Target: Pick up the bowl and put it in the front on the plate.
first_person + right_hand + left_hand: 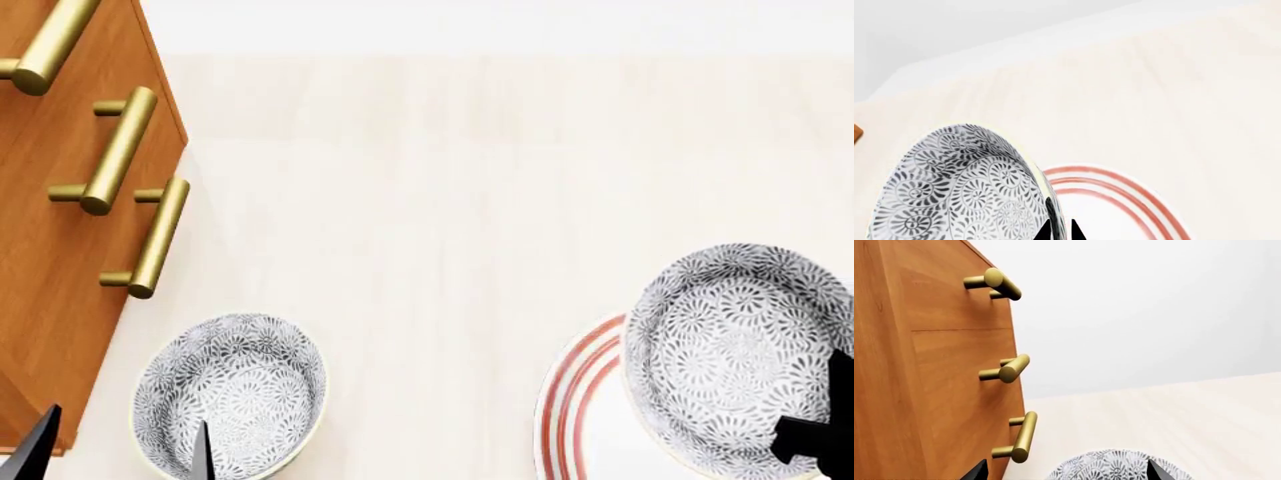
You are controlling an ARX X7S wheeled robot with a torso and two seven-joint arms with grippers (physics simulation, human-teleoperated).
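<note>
While the right gripper (1059,231) pinches its rim, the bowl (731,355) hangs tilted over the plate (577,405).

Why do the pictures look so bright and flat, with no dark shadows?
Head view: even light, the pale table almost washed out, only faint shade beside the left bowl. Right wrist view: the held bowl sharp, the plate cut off. Left wrist view: soft shine on the gold handles.

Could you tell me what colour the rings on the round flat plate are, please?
Red concentric rings on the white round flat plate, clearest in the right wrist view.
</note>
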